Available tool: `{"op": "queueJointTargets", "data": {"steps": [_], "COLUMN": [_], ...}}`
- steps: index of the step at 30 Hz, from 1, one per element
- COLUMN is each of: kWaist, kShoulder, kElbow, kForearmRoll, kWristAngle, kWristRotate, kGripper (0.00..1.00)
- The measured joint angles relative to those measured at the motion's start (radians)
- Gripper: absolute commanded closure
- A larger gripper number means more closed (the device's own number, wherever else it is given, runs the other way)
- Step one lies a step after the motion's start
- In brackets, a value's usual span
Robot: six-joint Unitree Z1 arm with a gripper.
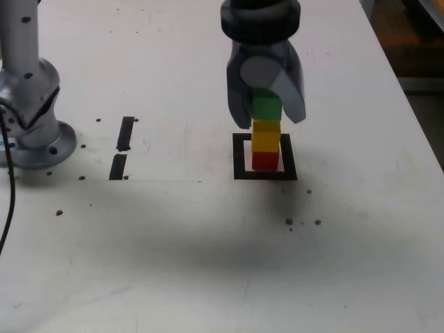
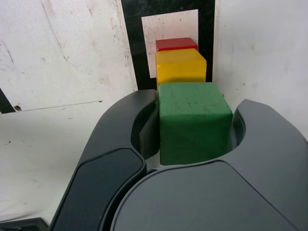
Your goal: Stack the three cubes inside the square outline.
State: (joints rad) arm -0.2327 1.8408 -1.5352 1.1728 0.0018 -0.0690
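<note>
Inside the square outline point(image 1: 240, 158) stands a tower of two cubes: the red cube point(image 1: 265, 161) at the bottom, the yellow cube point(image 1: 266, 136) on it; the green cube point(image 1: 266, 105) is held above them. My gripper point(image 1: 269, 118) comes down from above and is shut on the green cube, one dark finger against each of its sides. The wrist view shows the green cube point(image 2: 195, 120) between the fingers of the gripper point(image 2: 195, 103), with the yellow cube point(image 2: 180, 67), the red cube point(image 2: 176, 44) and the black outline point(image 2: 130, 43) below it.
The arm's grey base point(image 1: 35, 125) is bolted to the white table at the exterior view's left, with a black cable point(image 1: 8, 208) beside it. Two short black strips point(image 1: 123, 146) lie between the base and the outline. The table's edge point(image 1: 416, 118) runs along the right.
</note>
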Motion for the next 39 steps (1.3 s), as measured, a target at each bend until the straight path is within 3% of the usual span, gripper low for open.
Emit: {"op": "queueJointTargets", "data": {"steps": [11,21,39], "kWaist": [0.011,0.014,0.019], "kShoulder": [0.019,0.02,0.025], "kElbow": [0.008,0.022,0.039], "kForearmRoll": [-0.013,-0.017,-0.05], "kWristAngle": [0.001,0.001,0.01], "kWristRotate": [-0.019,-0.027,-0.027], "kGripper": [0.78,0.6,0.38]}}
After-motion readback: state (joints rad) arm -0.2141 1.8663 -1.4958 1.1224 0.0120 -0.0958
